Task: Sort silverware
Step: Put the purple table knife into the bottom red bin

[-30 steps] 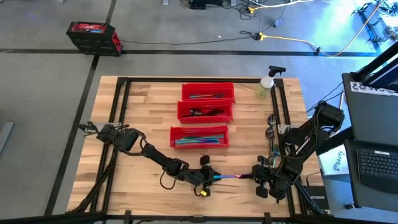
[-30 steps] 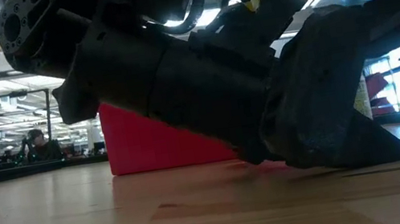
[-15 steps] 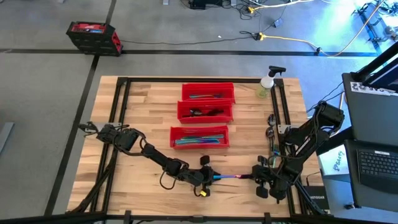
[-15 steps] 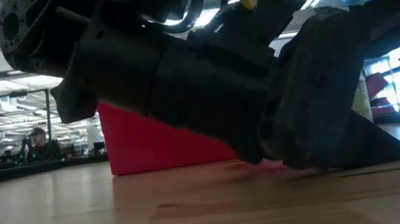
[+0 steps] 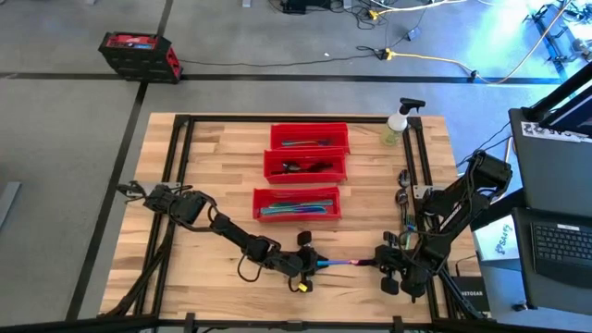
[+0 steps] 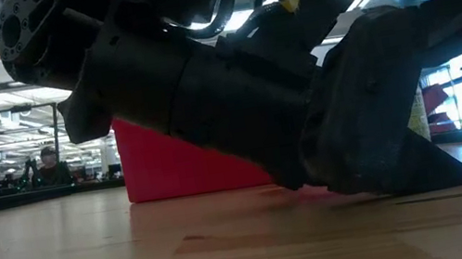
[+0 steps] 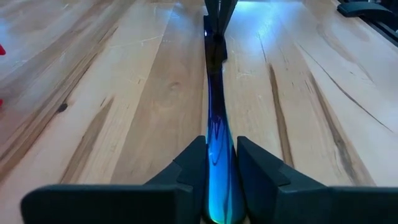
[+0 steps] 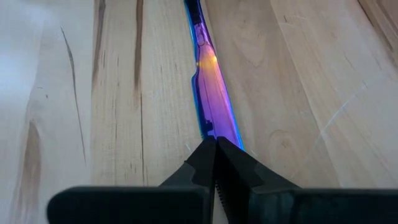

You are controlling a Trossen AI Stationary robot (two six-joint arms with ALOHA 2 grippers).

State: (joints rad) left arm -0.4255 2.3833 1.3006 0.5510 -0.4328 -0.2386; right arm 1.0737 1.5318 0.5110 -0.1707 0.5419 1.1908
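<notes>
At lower centre, an iridescent knife point(image 5: 344, 263) is clenched by left hand point(image 5: 314, 264) and right hand point(image 5: 377, 263); it could be dropped if released early.

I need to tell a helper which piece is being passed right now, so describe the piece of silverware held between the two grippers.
On the wooden table, look near the front edge, below the three red bins. A slim iridescent knife spans the left gripper and right gripper, both clamped on its ends; unlike other silverware, it lies in no bin.

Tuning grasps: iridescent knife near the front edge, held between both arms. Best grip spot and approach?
Grip the knife at its handle end, where the left tool already pinches its thin sides, coming in along its length. It is long, slim and flat, so its middle offers little to pinch. The right tool holds the blade tip.
</notes>
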